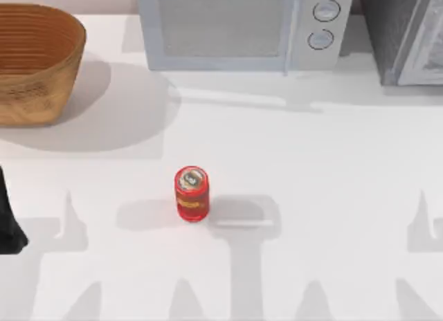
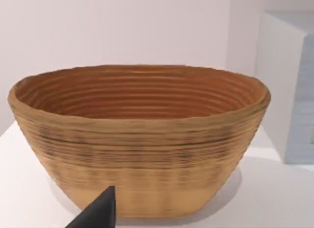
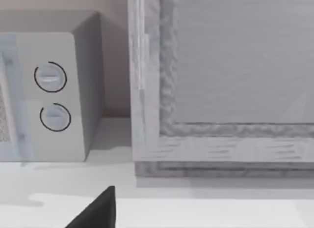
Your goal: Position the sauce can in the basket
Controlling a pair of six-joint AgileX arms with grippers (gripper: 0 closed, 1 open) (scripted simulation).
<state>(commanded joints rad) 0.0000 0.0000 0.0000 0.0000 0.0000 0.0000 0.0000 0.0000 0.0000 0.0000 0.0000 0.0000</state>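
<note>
The sauce can [image 1: 192,194] stands upright near the middle of the white table, red with a yellow-orange band and a silvery top. The basket [image 1: 34,65], tan and woven with ringed walls, sits at the far left back corner; the left wrist view faces its side wall [image 2: 142,154] and open inside. A dark part of my left arm [image 1: 8,221] shows at the table's left edge, well left of the can and in front of the basket. A black tip of my left gripper [image 2: 98,213] points toward the basket. A black tip of my right gripper [image 3: 98,211] faces the back right appliances.
A white microwave [image 1: 242,27] with two round knobs stands along the back middle. A grey cabinet-like box [image 1: 408,34] stands at the back right. Bare table lies between the can and the basket.
</note>
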